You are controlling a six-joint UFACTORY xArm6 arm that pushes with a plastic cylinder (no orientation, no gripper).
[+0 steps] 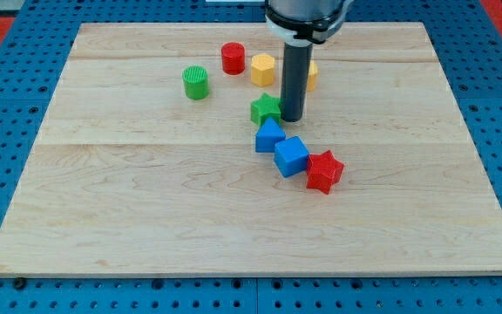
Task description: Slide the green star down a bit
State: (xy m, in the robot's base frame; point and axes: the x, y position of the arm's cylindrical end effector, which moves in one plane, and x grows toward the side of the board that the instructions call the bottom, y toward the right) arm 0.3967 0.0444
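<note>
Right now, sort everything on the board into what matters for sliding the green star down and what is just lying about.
For the job:
- green star
- my tip, touching the star's right side in the view

Lying about:
- blue triangular block, just below the star
- blue cube
- red star
- green cylinder
- red cylinder
- yellow hexagon
- yellow block, mostly hidden behind the rod

The tabletop (146, 218) is pale wood with fine grain lines, and around it there is a blue surface (7, 174) with a pattern of small dots. The star (266, 108) is green, and the cylinder (196, 82) is green with ridges on top. One cylinder (233, 58) is red, the hexagon block (262, 68) is yellow, two blocks (269, 136) (291, 155) are blue, another star (324, 171) is red. The rod (293, 74) is dark.
</note>
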